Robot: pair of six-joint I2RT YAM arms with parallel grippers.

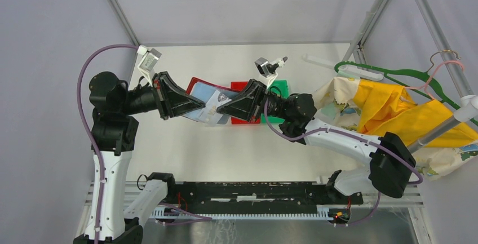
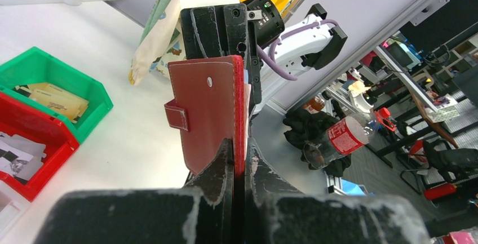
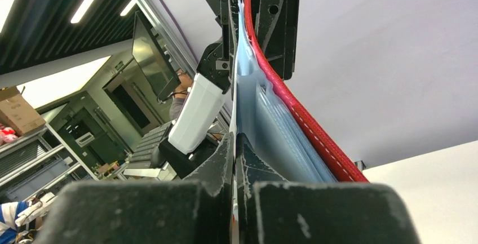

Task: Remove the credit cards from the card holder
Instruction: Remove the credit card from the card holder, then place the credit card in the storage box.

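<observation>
The card holder (image 1: 204,98), red outside with pale blue-grey pocket leaves, hangs open in mid-air between my two grippers. My left gripper (image 1: 195,106) is shut on its red cover edge (image 2: 239,142); the outer face and clasp tab (image 2: 177,114) show in the left wrist view. From the other end, my right gripper (image 1: 221,110) is shut on a thin pale sheet (image 3: 235,114) on the inner side, next to the blue leaves (image 3: 276,125). Edge-on, I cannot tell whether that sheet is a credit card or a pocket leaf.
A red bin (image 1: 241,85) and a green bin (image 1: 280,88) stand on the table right behind the grippers. The green bin (image 2: 51,69) holds tan flat pieces. Yellow cloth (image 1: 389,106) and hangers (image 1: 389,75) lie at the right.
</observation>
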